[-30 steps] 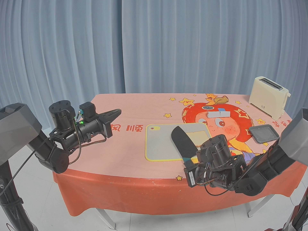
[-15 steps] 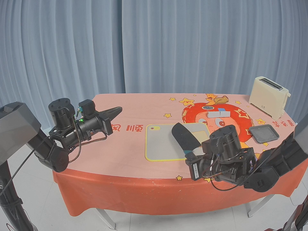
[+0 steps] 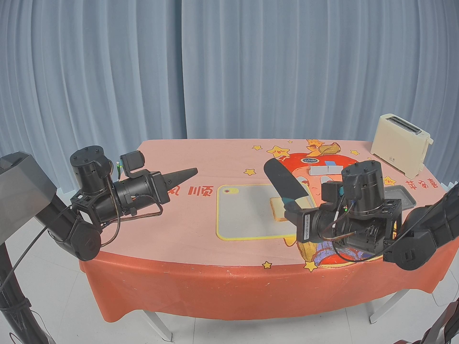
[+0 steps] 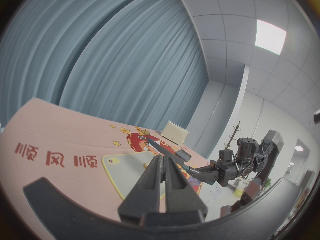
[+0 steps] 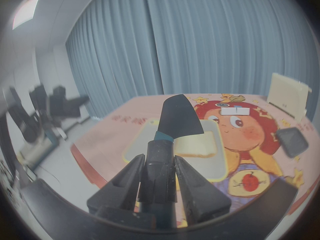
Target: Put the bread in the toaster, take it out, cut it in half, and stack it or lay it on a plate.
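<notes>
Head view: the right pincer (image 3: 292, 207) grips the knife (image 3: 281, 177), its blade raised over the bread (image 3: 276, 209) on the board (image 3: 239, 213). The left pincer (image 3: 187, 173) hangs above the tabletop (image 3: 210, 154).

Left wrist view: its jaws meet, empty.

Right wrist view: best to centre the blade across the bread, edge down, and press straight.

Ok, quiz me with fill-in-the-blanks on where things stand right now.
1. The right gripper is shut on the ___.
2. The bread lies flat on the ___.
3. The left gripper holds nothing and is ___.
Missing words: knife; board; shut.
</notes>
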